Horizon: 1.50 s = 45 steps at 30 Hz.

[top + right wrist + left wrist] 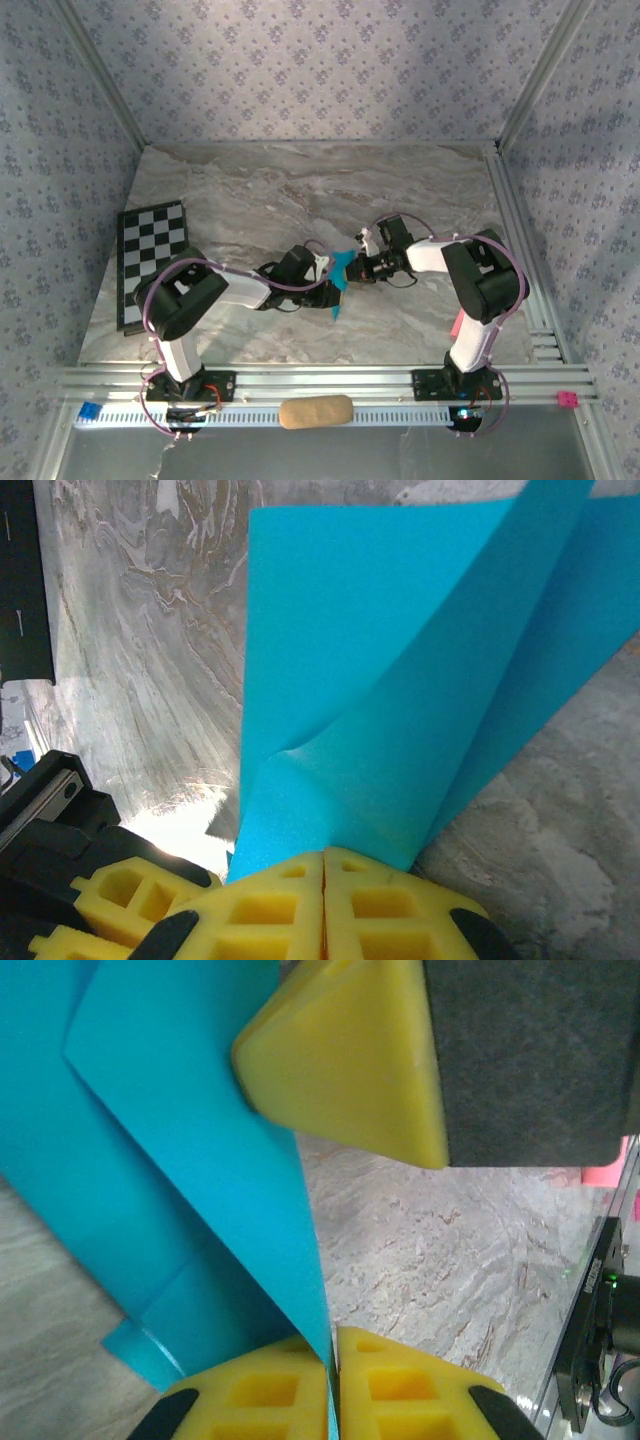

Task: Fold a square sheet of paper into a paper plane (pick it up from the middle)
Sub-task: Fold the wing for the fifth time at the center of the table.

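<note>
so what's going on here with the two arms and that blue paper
Two robot arms are working on one sheet of turquoise paper over the middle of the marble table. The left gripper is shut on one edge of the sheet. The right gripper is shut on another part, its fingers pinched tight with the paper between them. The sheet is bent into overlapping layers with at least one crease, but it is not a finished plane yet.

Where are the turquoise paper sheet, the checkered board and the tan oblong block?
Turquoise paper sheet (400,680): right wrist view, flat face.
Checkered board (150,250): top view, centre.
Tan oblong block (316,411): top view, middle.
</note>
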### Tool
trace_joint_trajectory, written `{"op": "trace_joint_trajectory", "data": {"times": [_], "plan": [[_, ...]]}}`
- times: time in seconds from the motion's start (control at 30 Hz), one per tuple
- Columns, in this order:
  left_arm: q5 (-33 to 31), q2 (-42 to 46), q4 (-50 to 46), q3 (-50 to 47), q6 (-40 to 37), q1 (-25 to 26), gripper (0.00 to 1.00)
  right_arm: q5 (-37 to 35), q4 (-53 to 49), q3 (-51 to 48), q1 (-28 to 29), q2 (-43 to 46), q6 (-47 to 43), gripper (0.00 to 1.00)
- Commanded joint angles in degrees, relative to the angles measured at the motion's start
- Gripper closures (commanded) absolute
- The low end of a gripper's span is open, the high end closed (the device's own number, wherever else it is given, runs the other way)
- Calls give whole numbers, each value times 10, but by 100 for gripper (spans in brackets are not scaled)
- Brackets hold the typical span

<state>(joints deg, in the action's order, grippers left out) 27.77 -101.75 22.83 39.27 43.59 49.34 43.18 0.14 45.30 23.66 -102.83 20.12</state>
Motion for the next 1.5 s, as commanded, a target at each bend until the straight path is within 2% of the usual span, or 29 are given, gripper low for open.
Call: {"op": "trace_joint_trajectory", "data": {"times": [0.0,0.17,0.23,0.57,0.83,1.13,1.2,1.3,1.47], "plan": [[4,-11,-84,-12,9,17,94,-54,-17,1,16,-33,-3,91],[-8,-4,-75,-17,21,17,97,-52,-15,0,21,-35,-2,91],[-18,4,-79,-17,19,17,90,-54,-16,0,23,-34,-2,91],[-52,45,-107,-18,11,17,78,-63,-14,-1,22,-33,4,92],[-56,45,-135,-10,12,17,78,-66,-1,-6,22,-30,16,92],[-35,24,-115,-15,31,18,89,-65,-1,-14,21,-26,18,91],[-35,24,-118,-13,33,19,88,-66,-1,-14,21,-24,18,91],[-39,34,-124,-17,39,20,80,-68,-4,-13,21,-22,18,91],[-30,48,-119,-26,45,23,80,-71,-3,-15,21,-17,20,91]]}}
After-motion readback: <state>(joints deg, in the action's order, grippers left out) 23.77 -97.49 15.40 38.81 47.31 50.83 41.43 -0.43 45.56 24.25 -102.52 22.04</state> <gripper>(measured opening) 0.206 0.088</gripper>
